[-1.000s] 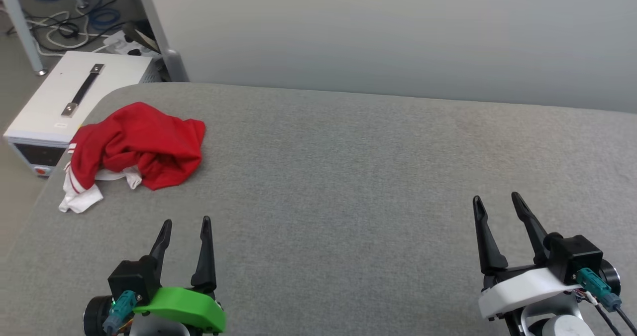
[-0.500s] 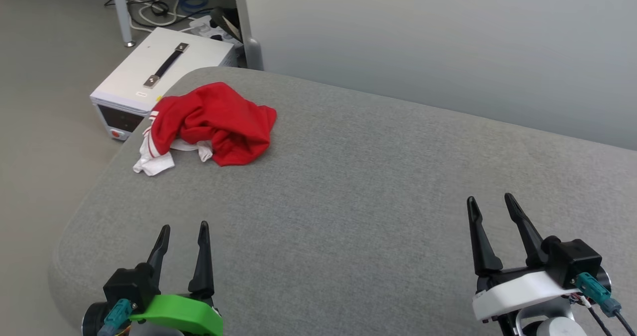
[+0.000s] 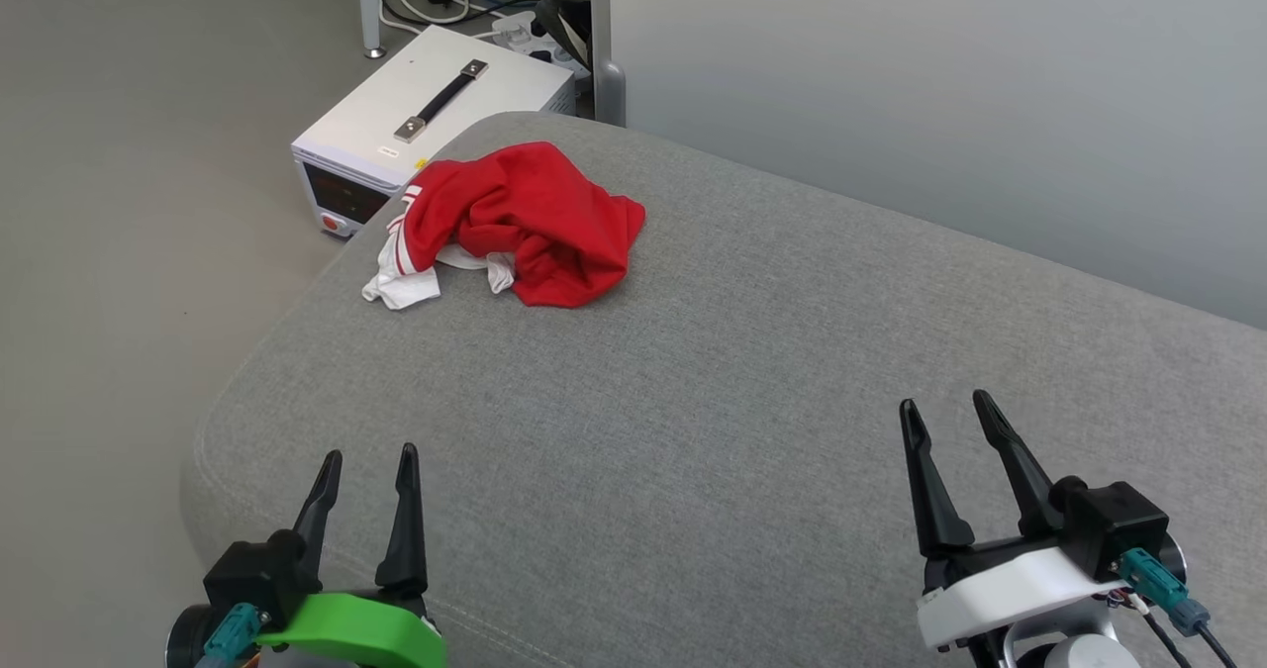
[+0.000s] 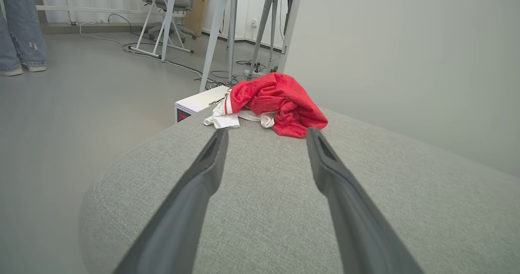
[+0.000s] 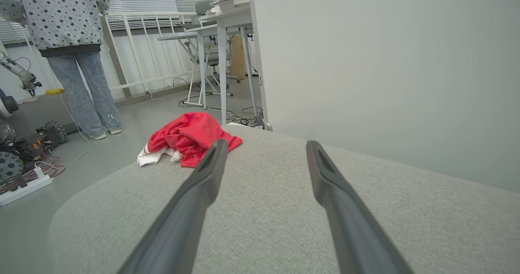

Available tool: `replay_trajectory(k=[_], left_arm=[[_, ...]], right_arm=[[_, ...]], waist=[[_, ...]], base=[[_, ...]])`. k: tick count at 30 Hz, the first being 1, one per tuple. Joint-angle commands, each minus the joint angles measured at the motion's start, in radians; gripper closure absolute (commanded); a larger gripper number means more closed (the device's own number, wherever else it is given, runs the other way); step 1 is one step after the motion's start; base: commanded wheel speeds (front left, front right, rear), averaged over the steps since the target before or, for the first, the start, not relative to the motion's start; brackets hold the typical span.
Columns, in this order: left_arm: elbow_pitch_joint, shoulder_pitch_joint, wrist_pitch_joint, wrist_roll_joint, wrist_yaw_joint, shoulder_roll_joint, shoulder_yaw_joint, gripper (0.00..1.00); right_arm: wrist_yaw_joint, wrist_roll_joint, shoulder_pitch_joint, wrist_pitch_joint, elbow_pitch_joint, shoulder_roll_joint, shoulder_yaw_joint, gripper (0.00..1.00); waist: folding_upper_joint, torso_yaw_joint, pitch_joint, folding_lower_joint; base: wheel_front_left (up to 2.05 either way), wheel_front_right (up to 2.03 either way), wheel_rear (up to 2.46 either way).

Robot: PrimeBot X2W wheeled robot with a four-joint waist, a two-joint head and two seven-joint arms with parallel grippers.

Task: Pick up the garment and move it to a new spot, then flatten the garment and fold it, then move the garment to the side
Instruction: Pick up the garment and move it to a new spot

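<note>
Your left gripper (image 3: 368, 452) is hovering empty, fingers spread, over the near corner of the grey cushion (image 3: 693, 401), likely readying a reach. The garment (image 3: 525, 218) is lying crumpled at the far left corner, well apart from it. Your right gripper (image 3: 942, 401) is likewise waiting spread and empty, the pick-up not yet begun.

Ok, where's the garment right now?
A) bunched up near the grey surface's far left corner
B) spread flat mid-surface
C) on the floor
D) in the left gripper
A: the garment lies crumpled near the far left corner of the grey surface, well ahead of the open left gripper and right gripper.
</note>
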Motion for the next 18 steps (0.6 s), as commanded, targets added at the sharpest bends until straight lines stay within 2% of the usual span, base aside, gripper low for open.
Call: replay_trajectory(k=[1, 12, 18], left_arm=[[0.002, 0.012, -0.006, -0.009, -0.006, -0.004, 0.004, 0.0], [-0.007, 0.006, -0.006, -0.006, -0.009, -0.004, 0.015, 0.0], [0.011, -0.033, -0.006, -0.004, -0.01, 0.003, 0.005, 0.0]], right_arm=[[-0.001, 0.003, 0.001, -0.009, 0.004, -0.001, 0.004, 0.0], [-0.001, 0.004, -0.005, -0.009, 0.008, -0.001, 0.01, 0.0], [-0.001, -0.037, -0.013, -0.009, -0.011, -0.001, 0.001, 0.0]], waist=[[0.0, -0.001, 0.001, 0.0], [0.0, -0.021, 0.009, 0.0], [0.0, -0.048, 0.063, 0.0]], base=[[0.0, 0.0, 0.0], [0.0, 0.0, 0.0], [0.0, 0.0, 0.0]])
